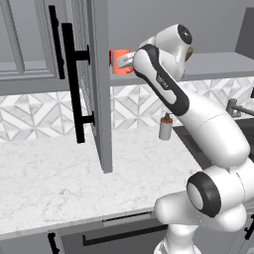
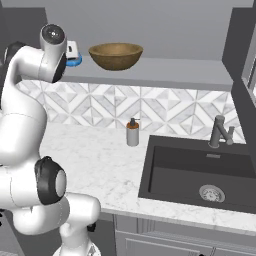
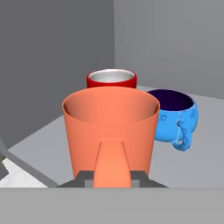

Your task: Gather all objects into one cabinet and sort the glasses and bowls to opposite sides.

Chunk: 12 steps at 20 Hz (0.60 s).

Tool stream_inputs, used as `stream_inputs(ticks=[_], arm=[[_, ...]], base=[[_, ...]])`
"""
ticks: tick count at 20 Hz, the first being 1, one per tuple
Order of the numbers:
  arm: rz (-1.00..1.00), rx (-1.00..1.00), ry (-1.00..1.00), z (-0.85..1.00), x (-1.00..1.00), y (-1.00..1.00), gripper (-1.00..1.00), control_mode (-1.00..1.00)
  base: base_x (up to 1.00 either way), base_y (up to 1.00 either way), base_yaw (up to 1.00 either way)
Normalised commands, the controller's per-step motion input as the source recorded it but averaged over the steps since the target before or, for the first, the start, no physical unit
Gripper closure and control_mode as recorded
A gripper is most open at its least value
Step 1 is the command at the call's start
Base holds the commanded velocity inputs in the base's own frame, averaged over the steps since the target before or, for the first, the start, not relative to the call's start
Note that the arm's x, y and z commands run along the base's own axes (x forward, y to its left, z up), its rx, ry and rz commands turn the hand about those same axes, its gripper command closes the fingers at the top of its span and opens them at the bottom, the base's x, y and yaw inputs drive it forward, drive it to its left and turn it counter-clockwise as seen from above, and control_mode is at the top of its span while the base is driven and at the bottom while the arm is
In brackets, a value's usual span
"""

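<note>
My gripper [image 3: 113, 178] is shut on the handle of the orange mug [image 3: 110, 127], which I hold upright just above the left end of the cabinet shelf [image 3: 205, 144]. Just behind it is the red mug [image 3: 111, 79]. The squat blue mug [image 3: 173, 116] is to its right with its handle facing me. From the left base, the orange mug [image 1: 119, 62] shows beside the open cabinet door [image 1: 96, 84], with my gripper [image 1: 130, 60] at it. The brown wooden bowl [image 2: 116, 55] rests further right on the same shelf [image 2: 175, 70]. My arm partly hides the blue mug [image 2: 76, 61].
The open door's long black bar handle [image 1: 74, 89] hangs over the marble counter [image 1: 49, 173]. A soap dispenser [image 2: 132, 133] stands by the backsplash. The dark sink [image 2: 200, 172] and faucet [image 2: 220, 131] lie to the right.
</note>
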Motion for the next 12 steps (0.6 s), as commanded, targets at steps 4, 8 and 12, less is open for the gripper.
stream_inputs(ticks=[4, 8, 12], arm=[[0.0, 0.0, 0.0, -0.08, 0.03, 0.03, 1.0, -1.0], [0.0, 0.0, 0.0, -0.11, 0.0, 0.01, 1.0, -1.0], [0.0, -0.02, 0.0, -0.27, 0.0, 0.07, 1.0, -1.0]], base=[[0.0, 0.0, 0.0], [0.0, 0.0, 0.0], [0.0, 0.0, 0.0]])
